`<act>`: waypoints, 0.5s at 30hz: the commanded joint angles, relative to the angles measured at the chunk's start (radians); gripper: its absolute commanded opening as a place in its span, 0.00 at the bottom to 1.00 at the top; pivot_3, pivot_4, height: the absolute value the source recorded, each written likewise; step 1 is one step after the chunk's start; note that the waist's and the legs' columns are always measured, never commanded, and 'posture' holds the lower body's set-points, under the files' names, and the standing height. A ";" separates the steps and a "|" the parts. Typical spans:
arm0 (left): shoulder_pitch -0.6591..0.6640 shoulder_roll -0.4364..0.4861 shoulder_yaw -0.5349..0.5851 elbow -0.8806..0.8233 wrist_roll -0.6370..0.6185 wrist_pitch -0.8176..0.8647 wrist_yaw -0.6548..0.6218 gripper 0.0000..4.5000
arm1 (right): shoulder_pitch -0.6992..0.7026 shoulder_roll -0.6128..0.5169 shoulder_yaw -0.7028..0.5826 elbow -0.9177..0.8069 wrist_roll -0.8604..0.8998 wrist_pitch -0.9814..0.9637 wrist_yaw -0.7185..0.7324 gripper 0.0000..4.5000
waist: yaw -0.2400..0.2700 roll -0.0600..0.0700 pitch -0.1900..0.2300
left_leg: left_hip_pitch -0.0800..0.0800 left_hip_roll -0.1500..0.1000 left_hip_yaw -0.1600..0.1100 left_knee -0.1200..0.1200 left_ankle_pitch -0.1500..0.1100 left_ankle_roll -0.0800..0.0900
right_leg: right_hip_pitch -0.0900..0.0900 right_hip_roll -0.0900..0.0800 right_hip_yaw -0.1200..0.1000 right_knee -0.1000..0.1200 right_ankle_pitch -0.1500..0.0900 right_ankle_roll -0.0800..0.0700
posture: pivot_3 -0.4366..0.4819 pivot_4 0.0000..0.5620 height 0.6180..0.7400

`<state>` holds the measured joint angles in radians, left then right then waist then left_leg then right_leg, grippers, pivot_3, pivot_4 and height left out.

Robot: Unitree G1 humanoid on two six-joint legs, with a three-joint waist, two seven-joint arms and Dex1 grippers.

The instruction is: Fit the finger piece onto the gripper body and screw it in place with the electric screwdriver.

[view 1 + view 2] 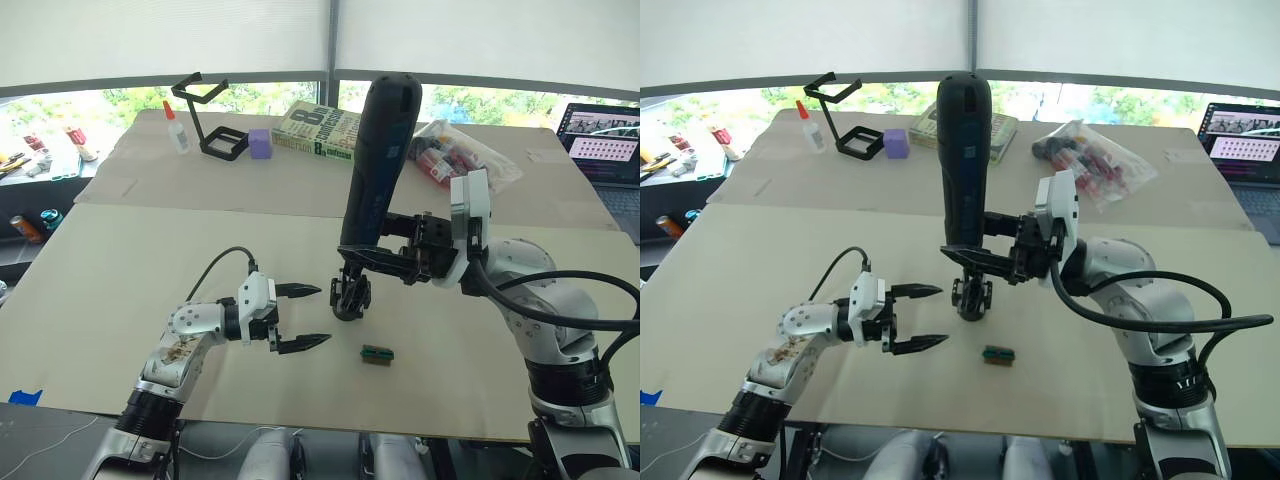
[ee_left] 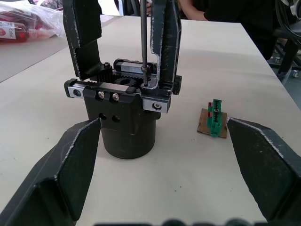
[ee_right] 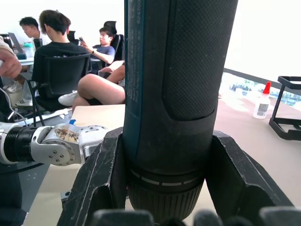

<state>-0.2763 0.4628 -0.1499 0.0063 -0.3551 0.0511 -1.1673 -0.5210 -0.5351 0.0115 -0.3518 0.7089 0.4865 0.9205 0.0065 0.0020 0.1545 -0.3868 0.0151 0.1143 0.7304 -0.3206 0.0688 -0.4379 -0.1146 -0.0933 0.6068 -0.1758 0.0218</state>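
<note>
1. Your right gripper [image 1: 400, 262] is clenched around the electric screwdriver [image 1: 380, 160], a long, thick black cylinder with a textured rubbery grip and a rounded top, held nearly upright over the pale table [image 1: 120, 260].
2. Your left gripper [image 1: 303, 317] is spread wide and grasps nothing; its two pointed black fingers frame the work from the side.
3. The gripper body [image 2: 127, 120], a chunky matt-black drum with a toothed metal rail and small bright screws on top, stands on the table between your two arms.
4. The finger piece [image 2: 164, 42], flat smooth black plastic, appears already seated upright on the rail beside a matching finger.
5. You look to be in the screwing step: the thin steel bit [image 2: 143, 42] meets a screw head at the finger's base.
6. Next, keep the tool vertical and press gently; a tilt could slip the bit.
7. A small green-and-brown block [image 2: 214, 120] lies near the body, apart from it.
</note>
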 commanded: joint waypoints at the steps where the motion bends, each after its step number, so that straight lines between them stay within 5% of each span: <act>1: -0.004 -0.001 0.002 -0.021 -0.002 -0.017 0.001 1.00 | -0.008 0.003 -0.034 -0.019 0.006 -0.035 0.010 0.43 | 0.000 0.000 0.000 | 0.000 0.000 0.000 0.000 0.000 0.000 | 0.000 0.000 0.000 0.000 0.000 0.000 | 0.48 0.27 1.00; 15: -0.013 -0.003 0.001 0.003 0.002 -0.030 0.000 1.00 | 0.014 0.013 -0.030 -0.042 0.019 -0.022 0.012 0.43 | 0.000 0.000 0.000 | 0.001 0.000 0.000 0.000 0.000 0.000 | 0.000 0.000 0.001 0.002 0.000 0.000 | 0.48 0.27 1.00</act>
<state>-0.2765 0.4628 -0.1528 0.0163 -0.3540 0.0397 -1.1673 -0.5040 -0.5254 0.0056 -0.3583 0.7108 0.4826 0.9326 0.0062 0.0019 0.1545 -0.3856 0.0154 0.1146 0.7304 -0.3204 0.0685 -0.4378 -0.1146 -0.0921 0.6086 -0.1758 0.0216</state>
